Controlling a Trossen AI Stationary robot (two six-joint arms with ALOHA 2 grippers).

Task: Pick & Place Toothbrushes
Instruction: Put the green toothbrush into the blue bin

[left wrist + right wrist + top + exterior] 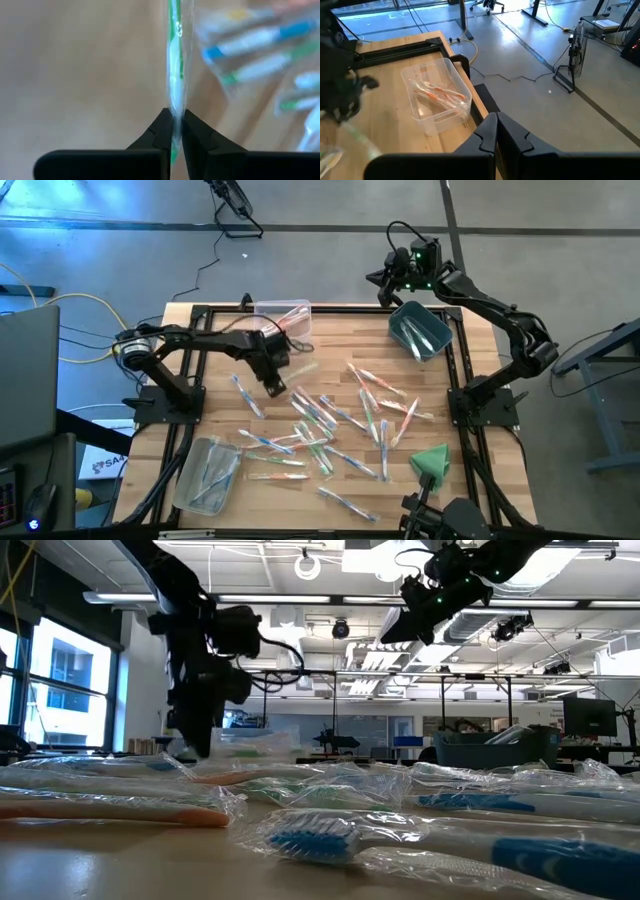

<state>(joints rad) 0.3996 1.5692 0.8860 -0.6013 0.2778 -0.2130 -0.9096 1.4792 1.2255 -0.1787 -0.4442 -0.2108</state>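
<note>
Left gripper [276, 387] is working low over the left-centre of the wooden table [210, 420], its fingers [162, 131] pressing together on a green-accented wrapped toothbrush [175, 75]. In the left wrist view the wrapped stick is running straight out from between the closed fingertips, held up off the table surface. The remaining toothbrushes [330, 425] are lying scattered across the middle and right of the table, just to the right of this gripper, in clear wrappers with blue, green and pink-orange accents; several are filling the foreground of the low view.

Right gripper [385, 280] is hanging raised above the far right corner of the table, its fingers closed with nothing between them, well apart from the pile.

Containers:
- Clear bin [283, 320] is sitting at the far edge, centre-left. It is holding a few pink-orange toothbrushes [442, 95], as the right wrist view is showing.
- Blue bin [420, 330] is sitting at the far right, just beside the right arm, and is holding several wrapped toothbrushes; their accent colour cannot be told.
- Clear bin [207, 475] at the near left is holding a few wrapped toothbrushes that appear blue-accented.

Folded green cloth [431, 462] is lying at the near right, beside the edge of the scatter.
</note>
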